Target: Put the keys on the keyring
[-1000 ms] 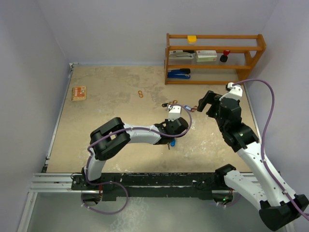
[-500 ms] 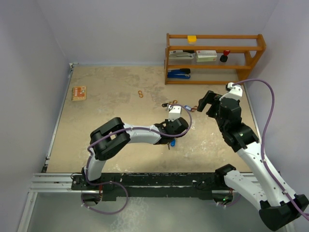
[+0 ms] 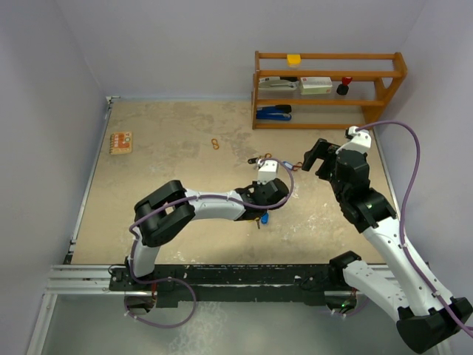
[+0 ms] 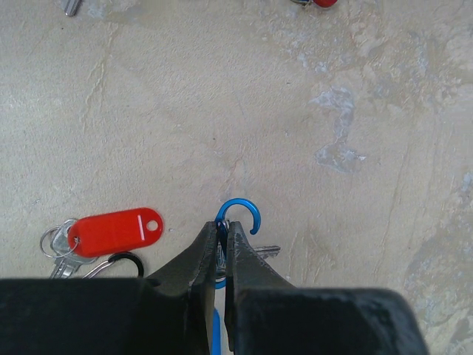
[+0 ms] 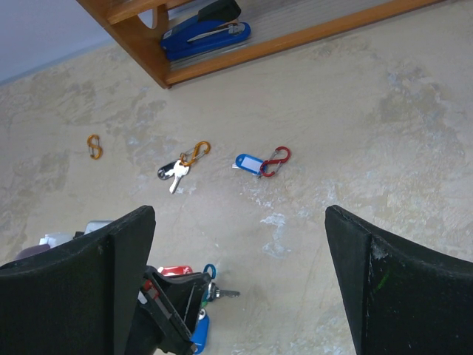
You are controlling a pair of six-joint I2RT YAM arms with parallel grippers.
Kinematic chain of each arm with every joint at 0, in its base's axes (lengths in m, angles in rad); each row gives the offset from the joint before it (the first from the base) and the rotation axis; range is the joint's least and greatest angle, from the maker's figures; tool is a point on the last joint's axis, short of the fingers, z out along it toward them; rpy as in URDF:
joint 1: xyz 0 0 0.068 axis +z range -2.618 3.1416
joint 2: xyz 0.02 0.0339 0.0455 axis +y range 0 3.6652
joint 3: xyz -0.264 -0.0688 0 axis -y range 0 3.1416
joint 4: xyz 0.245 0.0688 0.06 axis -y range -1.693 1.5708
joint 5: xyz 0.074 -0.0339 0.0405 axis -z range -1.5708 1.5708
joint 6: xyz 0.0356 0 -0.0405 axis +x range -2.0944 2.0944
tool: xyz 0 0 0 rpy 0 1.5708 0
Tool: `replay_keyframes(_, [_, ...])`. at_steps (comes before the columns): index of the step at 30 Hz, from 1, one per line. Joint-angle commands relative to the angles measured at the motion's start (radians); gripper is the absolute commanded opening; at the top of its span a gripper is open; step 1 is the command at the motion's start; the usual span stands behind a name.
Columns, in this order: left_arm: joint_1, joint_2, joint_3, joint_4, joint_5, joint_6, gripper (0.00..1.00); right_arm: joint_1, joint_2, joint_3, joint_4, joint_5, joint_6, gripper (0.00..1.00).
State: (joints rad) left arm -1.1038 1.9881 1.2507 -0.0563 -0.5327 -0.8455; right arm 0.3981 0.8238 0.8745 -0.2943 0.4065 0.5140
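Left wrist: left claw [image 4: 220, 248] pinches blue carabiner [image 4: 244, 206]; right claw [image 5: 238, 214] gapes wide; shelf [image 5: 142, 31] holds blue stapler [image 5: 207, 33].

Five carabiners: lone orange carabiner [image 5: 94, 146], second orange carabiner [image 5: 197, 153], red carabiner [image 5: 278, 160], blue carabiner [image 4: 238, 202], black carabiner [image 4: 126, 255]. Three tagged keys seen clearly: black-tagged key [image 5: 167, 171], blue-tagged key [image 5: 247, 163], red-tagged key [image 4: 118, 229]. One wooden shelf [image 3: 332, 55] at the desk's far right corner; one blue stapler [image 5: 207, 33] in it.

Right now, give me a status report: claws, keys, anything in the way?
Left claw shut on blue carabiner. Right claw open, empty, above the table. Red-tagged key lying beside left claw. No obstruction seen.
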Motion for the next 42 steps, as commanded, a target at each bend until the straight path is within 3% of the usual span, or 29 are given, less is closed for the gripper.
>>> replay_keyframes(1, [-0.010,-0.061,0.041,-0.003,-0.026,0.009,0.00,-0.002,-0.010,-0.002,0.030,0.024,0.008,1.00])
replay_keyframes(42, [0.042,-0.012,0.112,-0.115,0.104,0.014,0.00,-0.001,-0.005,-0.002,0.037,0.022,0.008,1.00])
